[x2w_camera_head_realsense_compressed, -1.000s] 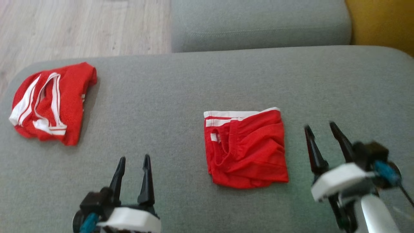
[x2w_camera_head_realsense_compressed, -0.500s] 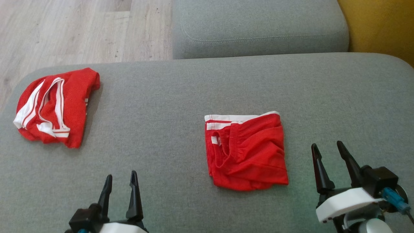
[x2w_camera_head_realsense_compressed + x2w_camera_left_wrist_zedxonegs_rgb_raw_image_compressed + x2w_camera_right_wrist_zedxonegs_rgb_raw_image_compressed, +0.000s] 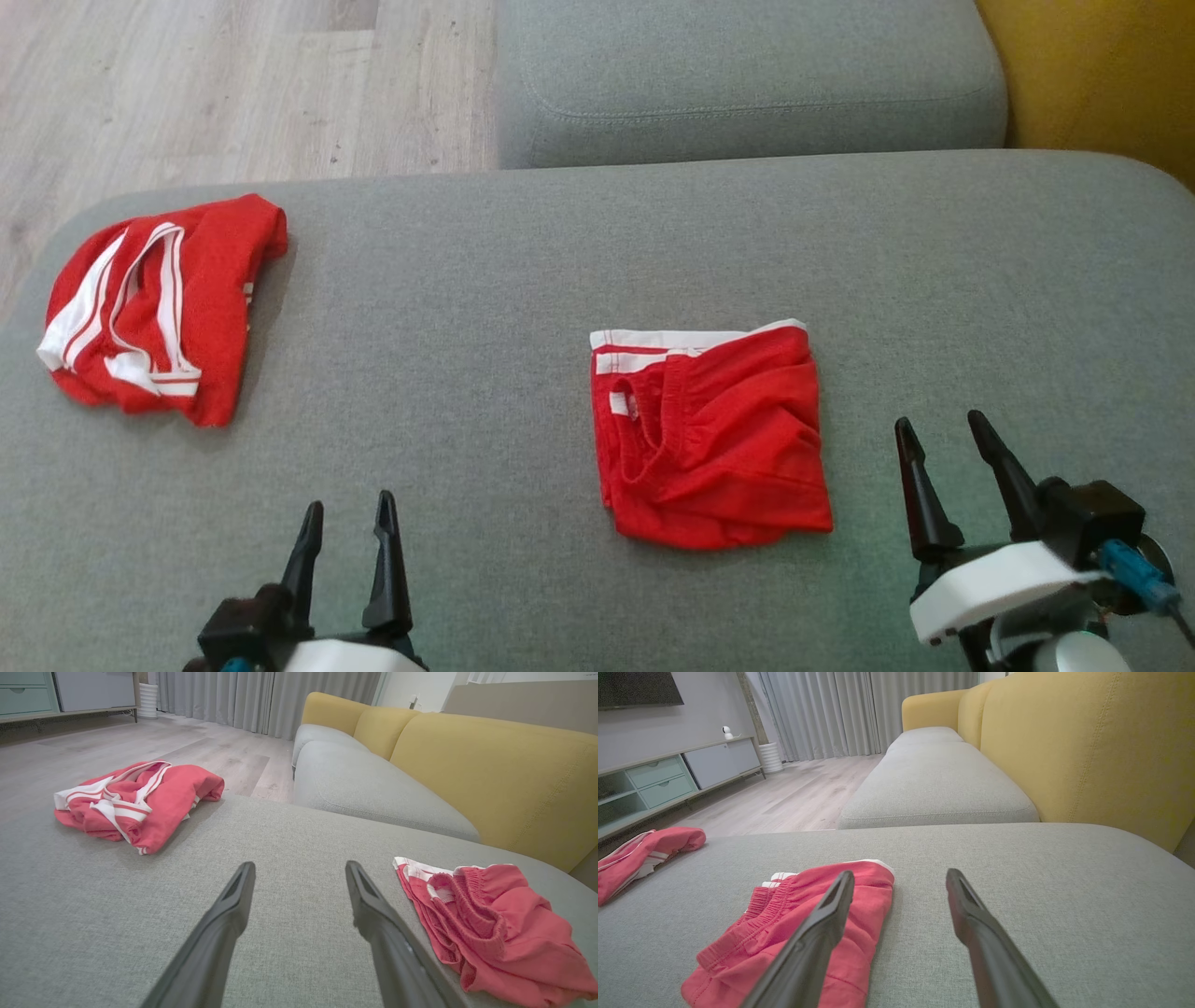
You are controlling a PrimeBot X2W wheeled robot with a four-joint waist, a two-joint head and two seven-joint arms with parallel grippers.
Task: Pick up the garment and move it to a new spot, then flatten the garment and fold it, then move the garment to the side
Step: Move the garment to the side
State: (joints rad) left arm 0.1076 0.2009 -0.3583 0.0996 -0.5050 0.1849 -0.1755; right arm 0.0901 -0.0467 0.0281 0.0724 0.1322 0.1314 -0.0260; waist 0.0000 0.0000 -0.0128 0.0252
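Garment (image 3: 714,439) first: where is it? asks one.

It is red with white bands and folded into a square, says the other. It lies flat on the grey cushion (image 3: 467,392), about in the middle, between the two claws.

Is the left claw (image 3: 348,504) holding it?

No. Its two dark fingers stand wide apart with nothing between them. It sits low on the robot's side of the cushion, well apart from the garment.

And the right claw (image 3: 938,422)?

Wide open too, and it holds nothing. It is near the garment's right edge but not touching it. In its own wrist view, one finger crosses in front of the red cloth.

Do the fingertips touch the cushion?

I cannot tell.

What is the red thing far on the left?

Another red pile (image 3: 159,299) with white stripes, bunched up near the cushion's left corner, well apart from both claws.
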